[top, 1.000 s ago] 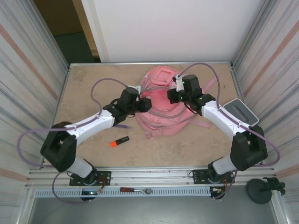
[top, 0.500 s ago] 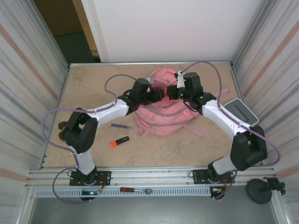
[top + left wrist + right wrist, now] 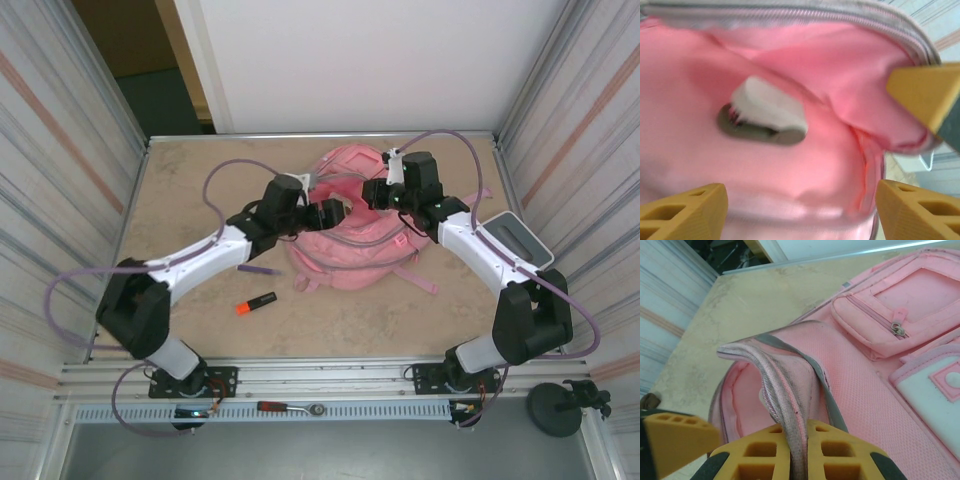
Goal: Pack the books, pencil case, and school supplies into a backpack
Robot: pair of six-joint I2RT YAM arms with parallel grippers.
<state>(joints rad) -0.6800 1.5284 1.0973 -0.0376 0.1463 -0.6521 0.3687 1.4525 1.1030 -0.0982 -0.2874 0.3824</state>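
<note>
The pink backpack lies in the middle of the table. My right gripper is shut on the grey-pink zip rim of its mouth and holds it up. My left gripper is open at that mouth, facing the pink lining. A small white-and-grey stapler sits inside, apart from my fingers. The orange-and-black marker and the thin purple pen lie on the table left of the bag. The books and the pencil case are out of view.
A grey-white rectangular box sits at the right edge of the table. Corrugated walls close in both sides. The right gripper's finger shows in the left wrist view, close by the bag's mouth.
My left gripper reached into the bag's mouth, opened, and let go of the stapler, which now lies inside. The right gripper kept its hold on the rim.
</note>
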